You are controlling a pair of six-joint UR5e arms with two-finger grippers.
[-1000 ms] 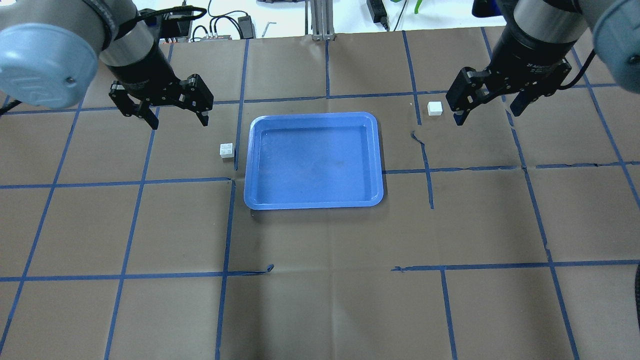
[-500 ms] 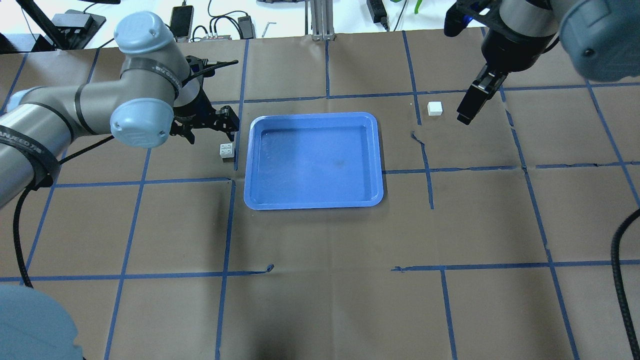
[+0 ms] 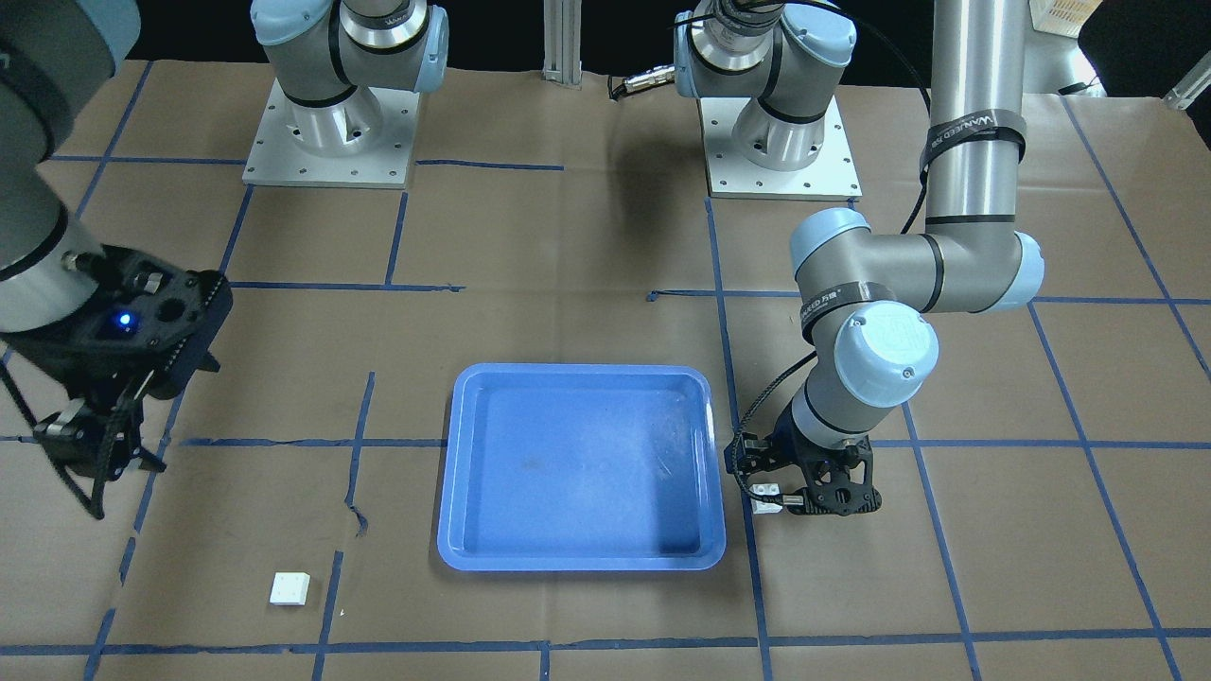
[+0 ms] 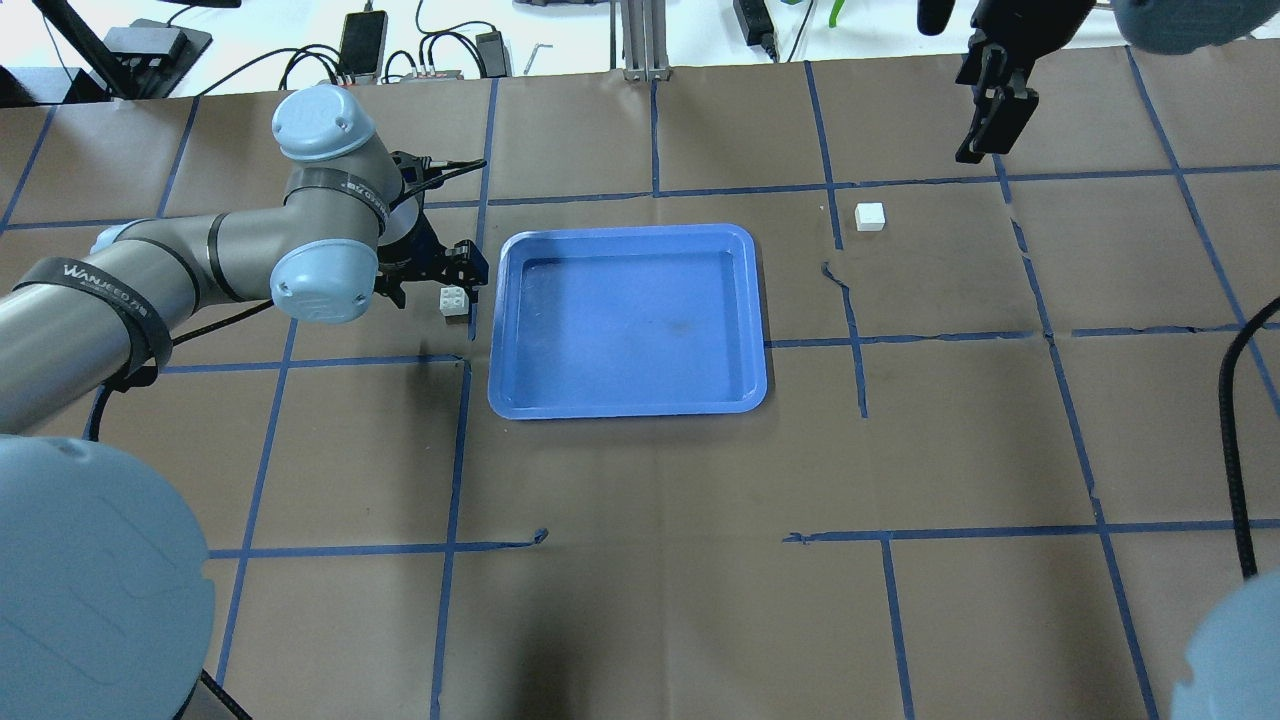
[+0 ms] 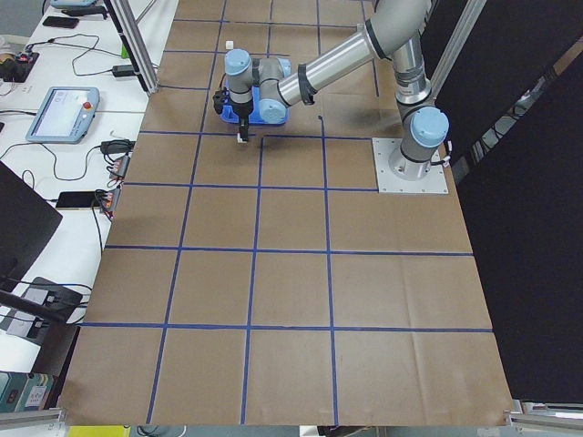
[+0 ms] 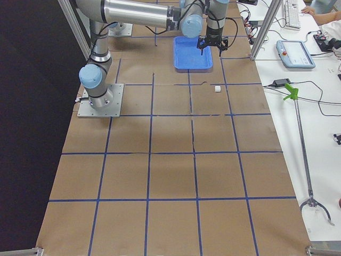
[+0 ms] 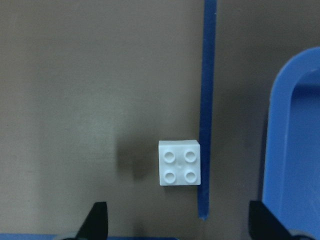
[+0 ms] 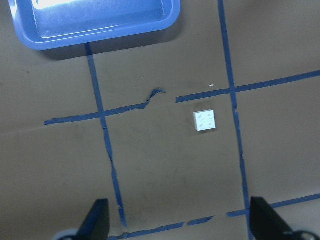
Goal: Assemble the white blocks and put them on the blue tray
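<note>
One white block (image 4: 453,300) lies studs up just left of the blue tray (image 4: 627,232). My left gripper (image 4: 440,282) hovers over this block, open and empty. In the left wrist view the block (image 7: 179,162) sits ahead of and between the spread fingertips (image 7: 97,222), next to the tray's rim (image 7: 285,150). The other white block (image 4: 870,217) lies right of the tray. My right gripper (image 4: 990,110) is open and empty, raised high beyond that block. The right wrist view shows the block (image 8: 205,120) far below. The tray holds nothing.
Brown paper with a blue tape grid covers the table. Cables, chargers and an aluminium post (image 4: 640,40) line the far edge. The two arm bases (image 3: 326,132) stand on plates on the robot's side.
My left arm has swung in toward the tray and come down over the left block. My right gripper has pulled back, away from the right block. Neither block has moved.
</note>
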